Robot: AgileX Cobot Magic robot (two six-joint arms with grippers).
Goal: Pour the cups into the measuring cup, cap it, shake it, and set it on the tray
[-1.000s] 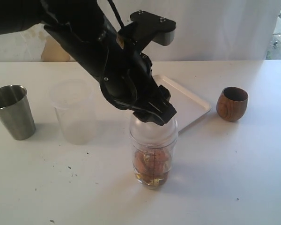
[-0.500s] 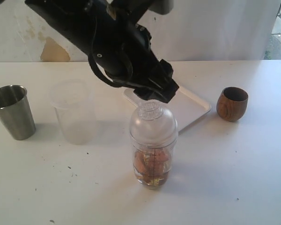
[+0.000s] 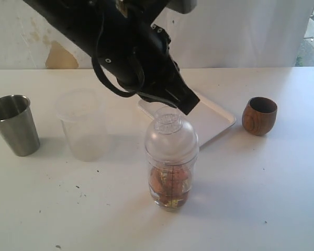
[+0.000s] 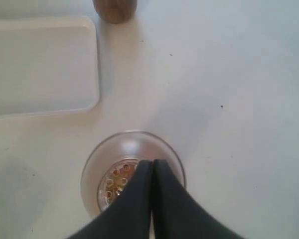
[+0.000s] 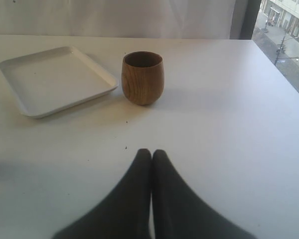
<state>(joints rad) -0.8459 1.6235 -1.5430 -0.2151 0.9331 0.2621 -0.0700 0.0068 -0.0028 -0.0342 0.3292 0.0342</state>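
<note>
Poised just above the tall clear graduated measuring cup (image 3: 171, 162), capped, upright beside the flat white rectangular tray (image 3: 217, 117): left gripper (image 4: 152, 165), fingers pressed together, empty. Farther off, right gripper (image 5: 151, 154), likewise closed.

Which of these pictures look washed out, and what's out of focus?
Left wrist view: pale and hazy, the tray barely stands out from the table; the shut jaws above the measuring cup are soft. Right wrist view: wooden cup crisp, jaws blurred. Exterior view: the arm is a near-black mass against the bright backdrop.
</note>
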